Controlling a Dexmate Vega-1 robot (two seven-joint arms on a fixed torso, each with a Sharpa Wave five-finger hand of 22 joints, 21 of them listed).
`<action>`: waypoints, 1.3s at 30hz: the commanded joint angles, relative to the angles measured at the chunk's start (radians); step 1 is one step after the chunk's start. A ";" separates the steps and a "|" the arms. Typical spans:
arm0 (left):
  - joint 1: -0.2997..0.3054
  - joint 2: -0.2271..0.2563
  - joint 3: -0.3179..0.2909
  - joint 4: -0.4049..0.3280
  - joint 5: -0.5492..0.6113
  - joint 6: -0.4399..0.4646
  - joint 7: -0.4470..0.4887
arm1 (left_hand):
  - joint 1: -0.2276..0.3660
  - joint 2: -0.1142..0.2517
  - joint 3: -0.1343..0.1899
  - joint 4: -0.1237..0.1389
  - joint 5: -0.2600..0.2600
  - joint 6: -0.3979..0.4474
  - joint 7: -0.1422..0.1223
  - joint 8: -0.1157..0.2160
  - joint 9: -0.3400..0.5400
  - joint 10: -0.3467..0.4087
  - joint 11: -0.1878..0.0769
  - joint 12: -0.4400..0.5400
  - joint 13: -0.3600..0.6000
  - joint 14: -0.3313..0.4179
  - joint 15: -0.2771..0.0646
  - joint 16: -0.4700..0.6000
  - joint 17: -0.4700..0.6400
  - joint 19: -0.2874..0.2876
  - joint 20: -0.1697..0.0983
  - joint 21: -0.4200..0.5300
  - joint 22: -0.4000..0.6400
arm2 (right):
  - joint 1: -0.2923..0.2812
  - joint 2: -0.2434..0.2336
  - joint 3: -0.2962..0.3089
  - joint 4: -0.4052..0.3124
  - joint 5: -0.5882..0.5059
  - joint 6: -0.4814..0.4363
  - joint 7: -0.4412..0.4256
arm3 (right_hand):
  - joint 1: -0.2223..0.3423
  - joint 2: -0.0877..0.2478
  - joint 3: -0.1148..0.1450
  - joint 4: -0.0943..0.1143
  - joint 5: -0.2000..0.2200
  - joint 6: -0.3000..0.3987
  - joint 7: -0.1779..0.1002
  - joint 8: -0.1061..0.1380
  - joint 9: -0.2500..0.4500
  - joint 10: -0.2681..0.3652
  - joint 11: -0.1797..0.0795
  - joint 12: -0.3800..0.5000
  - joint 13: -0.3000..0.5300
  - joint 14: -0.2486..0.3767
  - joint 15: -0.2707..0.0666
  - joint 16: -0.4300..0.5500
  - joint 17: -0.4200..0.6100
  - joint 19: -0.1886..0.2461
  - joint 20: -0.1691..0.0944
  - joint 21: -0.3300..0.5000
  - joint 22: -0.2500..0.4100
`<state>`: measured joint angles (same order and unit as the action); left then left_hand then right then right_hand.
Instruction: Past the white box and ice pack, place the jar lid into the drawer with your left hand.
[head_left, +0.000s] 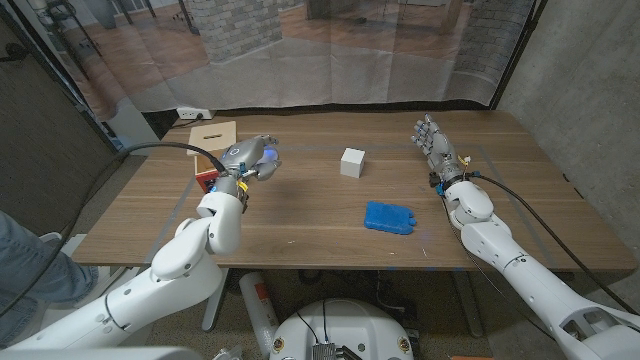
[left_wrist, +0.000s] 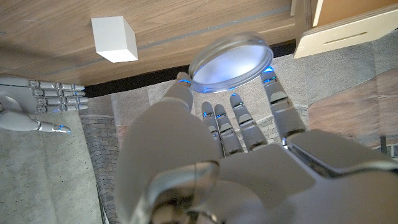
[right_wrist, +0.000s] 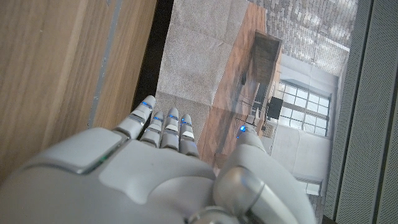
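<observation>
Robot hands at a wooden worktop (head_left: 300, 235): the left hand (head_left: 248, 158) is raised over the worktop's left part, its fingers (left_wrist: 239, 121) clamped on the rim of a round, clear jar lid (left_wrist: 231, 53), which sits at the fingertips above the surface. Seen from the head camera, the lid (head_left: 262, 146) hangs just right of a light wooden drawer box (head_left: 213, 135) at the worktop's far left edge, with a red item (head_left: 206, 180) just below that box; what the red item is cannot be told. The left wrist camera shows the lid close beside the drawer box's pale wooden corner (left_wrist: 348, 25), apart from it and not inside

A small white box (head_left: 352, 162) stands near the middle of the worktop, well to the right of the held lid, and shows again from the left wrist (left_wrist: 114, 38). A blue ice pack (head_left: 390, 217) lies flat nearer the robot, a little right of the white box and apart from it

The right hand (head_left: 434, 142) stands on the right side of the worktop, palm upright, fingers (right_wrist: 168, 127) straight, slightly apart and holding nothing. It is well clear of both the white box and the ice pack
</observation>
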<state>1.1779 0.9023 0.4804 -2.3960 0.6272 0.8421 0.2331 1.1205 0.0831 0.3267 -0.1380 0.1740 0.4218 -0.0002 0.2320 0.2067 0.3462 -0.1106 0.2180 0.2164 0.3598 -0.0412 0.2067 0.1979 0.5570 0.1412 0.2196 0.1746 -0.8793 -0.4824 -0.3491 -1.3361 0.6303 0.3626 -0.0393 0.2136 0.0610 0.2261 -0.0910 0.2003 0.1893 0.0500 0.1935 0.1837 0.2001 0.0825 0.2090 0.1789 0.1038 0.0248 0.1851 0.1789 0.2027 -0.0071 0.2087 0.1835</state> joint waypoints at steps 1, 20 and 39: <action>-0.005 0.015 -0.017 -0.007 -0.024 0.023 0.020 | 0.009 -0.002 0.003 0.005 0.003 0.005 0.001 0.001 0.002 0.011 0.001 0.000 0.003 0.009 -0.020 -0.002 0.001 0.005 -0.005 -0.003 0.004 | 0.018 0.007 -0.007 0.016 -0.005 -0.004 0.006 | 0.010 -0.002 0.003 -0.005 -0.001 0.011 0.001 0.002 0.005 0.008 -0.001 0.004 0.006 0.006 0.002 0.001 0.004 0.001 0.006 -0.001 0.002; -0.003 0.048 -0.042 -0.021 -0.048 0.083 0.047 | 0.011 -0.002 0.004 0.005 0.003 0.009 0.002 0.000 0.002 0.018 0.000 0.000 0.004 0.015 -0.022 -0.001 0.002 0.010 -0.008 -0.004 0.004 | 0.030 0.010 -0.014 0.016 -0.014 -0.013 -0.003 | 0.010 -0.002 0.003 -0.006 -0.001 0.011 0.000 0.002 0.005 0.008 0.000 0.004 0.006 0.007 0.001 0.001 0.004 0.000 0.008 -0.002 0.002; 0.005 0.082 -0.077 -0.026 -0.108 0.132 0.074 | 0.012 -0.001 0.004 0.006 0.003 0.013 0.005 -0.001 0.002 0.018 0.007 -0.003 0.004 0.020 -0.025 -0.001 0.003 0.010 -0.015 -0.006 0.005 | 0.057 0.024 -0.028 0.038 -0.022 -0.021 0.001 | 0.009 -0.002 0.002 -0.007 -0.001 0.012 0.000 0.002 0.005 0.010 -0.001 0.004 0.006 0.008 0.002 0.001 0.004 -0.004 0.012 -0.004 0.003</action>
<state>1.1866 0.9688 0.4158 -2.4229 0.5515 0.9468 0.2933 1.1202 0.0830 0.3296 -0.1350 0.1740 0.4257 0.0036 0.2320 0.2066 0.3622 -0.1054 0.2181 0.2163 0.3701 -0.0418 0.2067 0.1977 0.5640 0.1342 0.2163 0.1749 -0.8347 -0.4653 -0.3700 -1.3082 0.6129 0.3458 -0.0401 0.2137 0.0609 0.2233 -0.0938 0.2003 0.1930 0.0536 0.1935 0.1837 0.2000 0.0825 0.2090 0.1789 0.1037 0.0249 0.1851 0.1789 0.1954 0.0001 0.2087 0.1835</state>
